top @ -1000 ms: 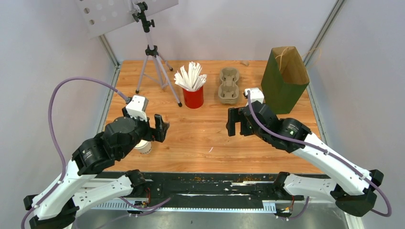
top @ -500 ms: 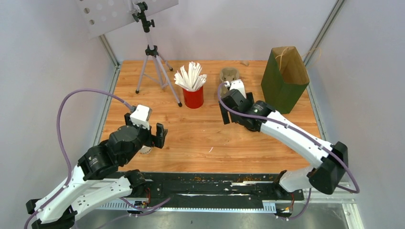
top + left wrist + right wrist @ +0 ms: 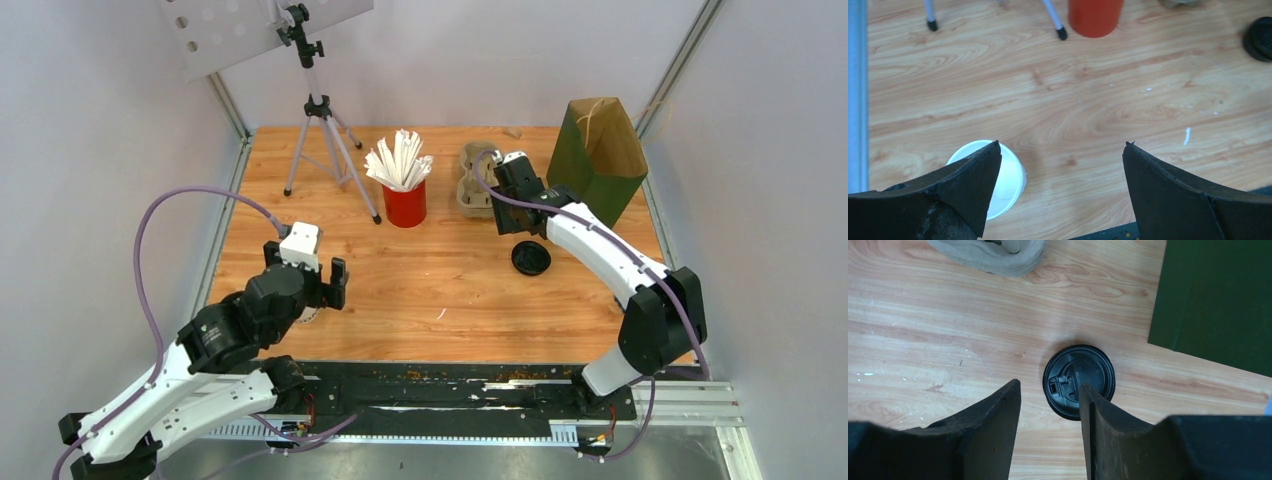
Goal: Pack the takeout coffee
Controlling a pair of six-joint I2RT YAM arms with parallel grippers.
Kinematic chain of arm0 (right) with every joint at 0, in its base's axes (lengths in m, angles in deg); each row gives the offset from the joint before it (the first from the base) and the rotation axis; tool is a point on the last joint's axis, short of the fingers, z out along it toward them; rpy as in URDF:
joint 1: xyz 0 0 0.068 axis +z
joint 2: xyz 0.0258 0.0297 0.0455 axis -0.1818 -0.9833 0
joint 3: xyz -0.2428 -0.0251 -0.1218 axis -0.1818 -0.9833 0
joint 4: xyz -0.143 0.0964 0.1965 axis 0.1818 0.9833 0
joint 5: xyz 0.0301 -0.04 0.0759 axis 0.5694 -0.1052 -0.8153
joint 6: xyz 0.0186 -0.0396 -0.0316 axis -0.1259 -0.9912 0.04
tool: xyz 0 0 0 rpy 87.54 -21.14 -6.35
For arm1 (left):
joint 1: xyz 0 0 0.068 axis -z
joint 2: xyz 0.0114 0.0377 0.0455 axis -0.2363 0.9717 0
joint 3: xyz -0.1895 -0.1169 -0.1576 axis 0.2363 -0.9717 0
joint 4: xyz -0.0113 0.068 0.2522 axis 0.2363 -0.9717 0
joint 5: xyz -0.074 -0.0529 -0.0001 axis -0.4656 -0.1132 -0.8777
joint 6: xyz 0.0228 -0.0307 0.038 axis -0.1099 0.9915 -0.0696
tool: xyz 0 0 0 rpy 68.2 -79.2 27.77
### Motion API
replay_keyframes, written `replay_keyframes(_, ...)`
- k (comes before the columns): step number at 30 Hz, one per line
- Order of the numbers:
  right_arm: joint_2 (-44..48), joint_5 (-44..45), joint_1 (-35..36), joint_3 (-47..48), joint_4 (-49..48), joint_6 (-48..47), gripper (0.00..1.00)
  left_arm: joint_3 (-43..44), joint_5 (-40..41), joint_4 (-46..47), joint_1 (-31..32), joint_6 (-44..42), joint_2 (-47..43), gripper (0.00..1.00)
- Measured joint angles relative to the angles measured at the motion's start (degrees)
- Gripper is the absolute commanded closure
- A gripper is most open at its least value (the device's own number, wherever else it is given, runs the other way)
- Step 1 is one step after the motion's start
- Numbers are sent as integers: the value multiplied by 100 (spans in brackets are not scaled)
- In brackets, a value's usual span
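— At the near left of the table, your left end effector is spread wide and holds nothing. A white cup with no lid on it sits upright there, partly under the left finger in the wrist view.

— And the lid?

— A black lid lies flat on the table right of centre, well apart from that cup. Your right end effector hangs over it, jaws partly apart with nothing between them.

— What surrounds it?

— You have the pulp tray beyond it, the green bag at the far right, and the red cup of straws left of the tray.
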Motion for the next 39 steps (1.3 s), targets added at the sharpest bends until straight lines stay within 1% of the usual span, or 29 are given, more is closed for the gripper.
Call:
replay_keyframes(5, -48, -232, -26, -13, -31, -103, 53, 393, 739, -553, -4, 654, 752, 15)
replay_keyframes(8, 35, -461, -26, -76, -79, -105, 53, 623, 1010, -927, -151, 981, 1390, 18)
replay_keyframes(11, 162, -748, -26, -144, -118, -92, 52, 708, 920, -1126, -726, 1121, 1906, 19)
replay_keyframes(14, 361, -1047, -26, -227, -179, -52, 51, 708, 682, -1248, -1340, 1158, 2142, 20)
replay_keyframes(16, 496, -1174, -26, -286, -208, -35, 50, 708, 581, -1298, -1609, 1172, 2166, 22)
replay_keyframes(19, 739, -1303, -26, -396, -264, -33, 50, 691, 424, -1281, -1816, 1156, 2253, 24)
replay_keyframes(23, 1021, -1394, -26, -437, -326, -37, 50, 446, 131, -1060, -1926, 1126, 2518, 39)
replay_keyframes(27, 1246, -1445, -26, -437, -433, -50, 50, 238, -11, -905, -1952, 1119, 2754, 43)
replay_keyframes(32, 1425, -1460, -26, -527, -520, -96, 50, 61, -31, -704, -2076, 1095, 2778, 50)
replay_keyframes(37, 1471, -1495, -26, -601, -533, -127, 50, -184, -79, -511, -2144, 1005, 2752, 68)
replay_keyframes(39, 1473, -1508, -26, -621, -535, -127, 50, -181, -96, -503, -2144, 970, 2741, 73)
